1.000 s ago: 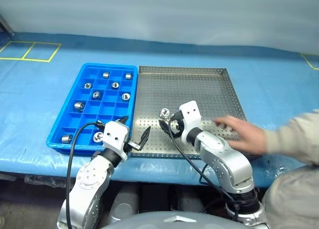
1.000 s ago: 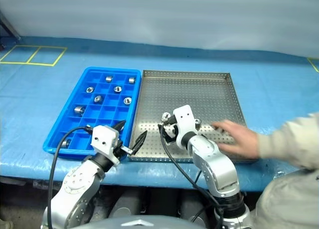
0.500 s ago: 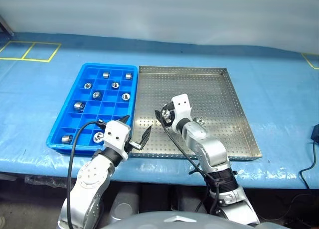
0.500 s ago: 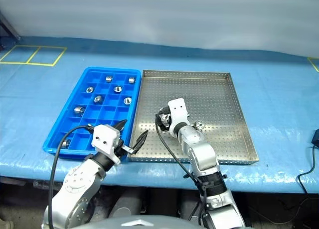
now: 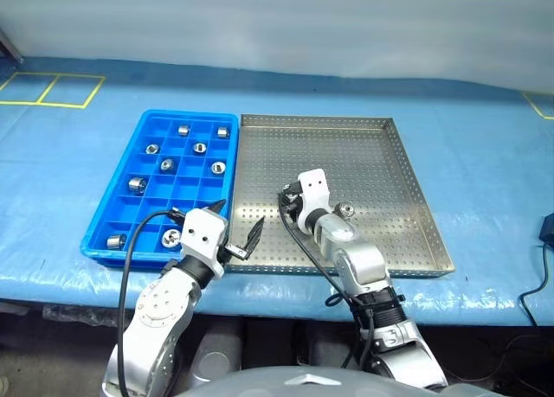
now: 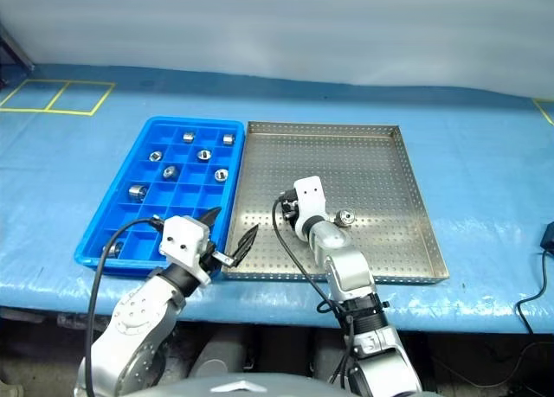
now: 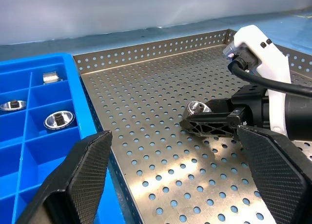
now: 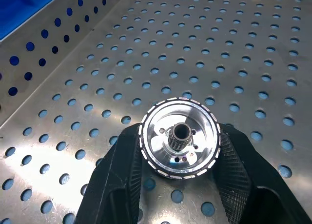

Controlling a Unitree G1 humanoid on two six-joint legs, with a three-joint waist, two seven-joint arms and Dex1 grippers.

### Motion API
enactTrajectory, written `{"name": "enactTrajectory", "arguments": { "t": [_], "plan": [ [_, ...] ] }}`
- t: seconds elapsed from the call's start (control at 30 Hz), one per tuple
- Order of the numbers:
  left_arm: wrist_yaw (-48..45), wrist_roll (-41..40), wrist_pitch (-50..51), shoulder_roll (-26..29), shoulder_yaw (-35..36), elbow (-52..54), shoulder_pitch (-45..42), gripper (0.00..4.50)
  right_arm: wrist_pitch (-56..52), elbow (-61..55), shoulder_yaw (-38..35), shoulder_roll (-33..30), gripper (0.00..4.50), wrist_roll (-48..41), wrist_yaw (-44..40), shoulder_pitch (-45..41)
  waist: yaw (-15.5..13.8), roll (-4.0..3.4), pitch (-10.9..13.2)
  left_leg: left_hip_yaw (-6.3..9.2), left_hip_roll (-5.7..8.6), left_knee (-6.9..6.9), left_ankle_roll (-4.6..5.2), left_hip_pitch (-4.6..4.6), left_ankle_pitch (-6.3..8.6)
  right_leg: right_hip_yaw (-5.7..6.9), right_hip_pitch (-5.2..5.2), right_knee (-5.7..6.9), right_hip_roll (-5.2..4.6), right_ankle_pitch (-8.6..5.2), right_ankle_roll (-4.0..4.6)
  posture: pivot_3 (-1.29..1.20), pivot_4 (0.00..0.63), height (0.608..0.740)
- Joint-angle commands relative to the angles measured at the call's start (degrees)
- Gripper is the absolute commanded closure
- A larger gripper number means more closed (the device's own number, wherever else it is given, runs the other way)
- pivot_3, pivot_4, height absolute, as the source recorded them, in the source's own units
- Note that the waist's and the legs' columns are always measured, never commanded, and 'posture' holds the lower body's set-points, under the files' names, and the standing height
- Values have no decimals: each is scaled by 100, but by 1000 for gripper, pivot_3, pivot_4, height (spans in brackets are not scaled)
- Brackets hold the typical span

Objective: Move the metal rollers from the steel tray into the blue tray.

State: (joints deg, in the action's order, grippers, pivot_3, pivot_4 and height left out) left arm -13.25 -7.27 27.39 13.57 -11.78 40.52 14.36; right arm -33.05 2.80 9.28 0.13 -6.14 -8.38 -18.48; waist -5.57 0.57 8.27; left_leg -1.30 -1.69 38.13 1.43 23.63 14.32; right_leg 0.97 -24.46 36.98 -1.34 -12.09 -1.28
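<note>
the right end effector [image 8: 178,185] pinches one of the metal rollers [image 8: 179,137] by its rim, low over the steel tray [image 5: 381,146], so it could slip free before reaching the blue tray [image 5: 143,124]; the left end effector [image 5: 235,233] gapes wide.

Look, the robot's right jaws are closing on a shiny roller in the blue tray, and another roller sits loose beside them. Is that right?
Not quite. The roller between the right gripper jaws lies on the steel tray, not the blue tray; the right wrist view shows the perforated floor under it. The other loose roller is there beside them.
</note>
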Motion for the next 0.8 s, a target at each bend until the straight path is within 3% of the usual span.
{"name": "enactTrajectory", "arguments": {
  "t": [0.03, 0.43, 0.8],
  "plan": [
    [135, 70, -130, -74, 49, 138, 23, 0, 5, -397, 59, 113, 2801, -25, -75, -383, -10, 0, 0, 0, 0, -1, 0, 0, 0, -1, -1, 1, 1, 2, -4, 338, 150, 740],
    [974, 414, -324, -468, 706, 585, 381, 0, -49, -12, 482, 567, 2801, -2, -441, -1472, -283, 0, 1, 6, 2, -23, 0, 2, 0, 6, -7, -1, 1, 8, -12, 500, 150, 740],
    [1266, 645, -425, -674, 838, 917, 972, 0, 483, 1107, 577, 868, 2801, 81, -725, -1829, -1082, -1, 1, 4, 5, -23, -2, 8, 0, 20, -13, -7, 0, 4, -10, 604, 150, 740]
  ]
}}
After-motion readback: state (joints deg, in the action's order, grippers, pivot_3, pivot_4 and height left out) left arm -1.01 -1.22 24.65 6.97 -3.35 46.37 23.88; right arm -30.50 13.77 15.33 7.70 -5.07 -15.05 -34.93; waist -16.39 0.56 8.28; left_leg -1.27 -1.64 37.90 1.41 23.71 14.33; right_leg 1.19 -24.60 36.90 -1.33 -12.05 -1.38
